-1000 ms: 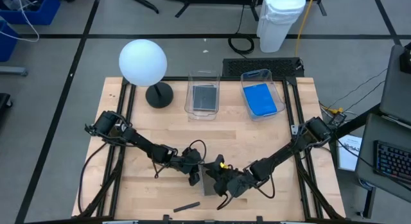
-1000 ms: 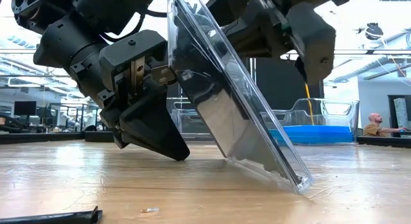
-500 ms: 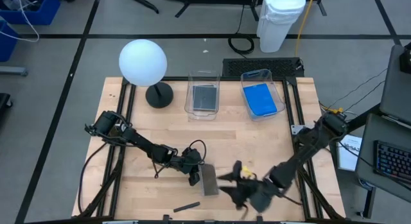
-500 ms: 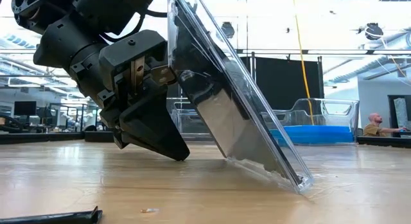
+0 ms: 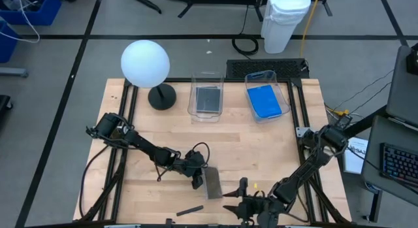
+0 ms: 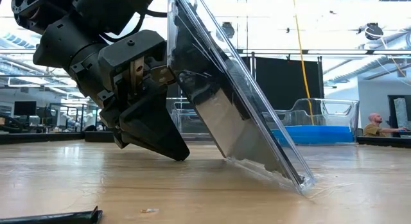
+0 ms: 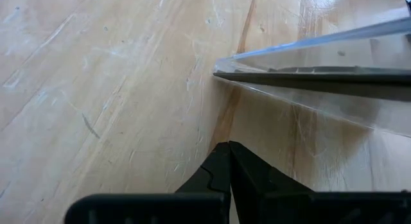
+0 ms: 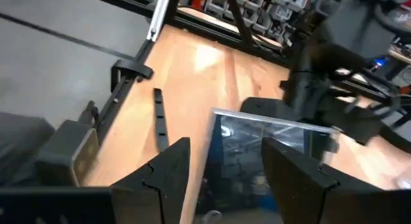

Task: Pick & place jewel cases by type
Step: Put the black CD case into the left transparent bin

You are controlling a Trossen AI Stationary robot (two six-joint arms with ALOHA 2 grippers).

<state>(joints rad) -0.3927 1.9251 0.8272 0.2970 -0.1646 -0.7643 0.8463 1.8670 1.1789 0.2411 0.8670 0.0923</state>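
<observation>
One dark case leans on its edge near the table's front edge, propped on the left gripper. That gripper is closed tight and holds nothing; it just props the case so it can be grabbed. The right gripper is moving and turning just beside it at the front edge, fingers apart and empty. Two tubs sit at the back edge: a dark case in one tub, blue cases in the other. A small stick lies near the front edge. A lamp stands in the back left corner.

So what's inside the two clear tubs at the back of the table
The left tub holds a dark grey case; the right tub holds a bright blue case. Only the top case in each shows; any cases stacked beneath are covered.
</observation>
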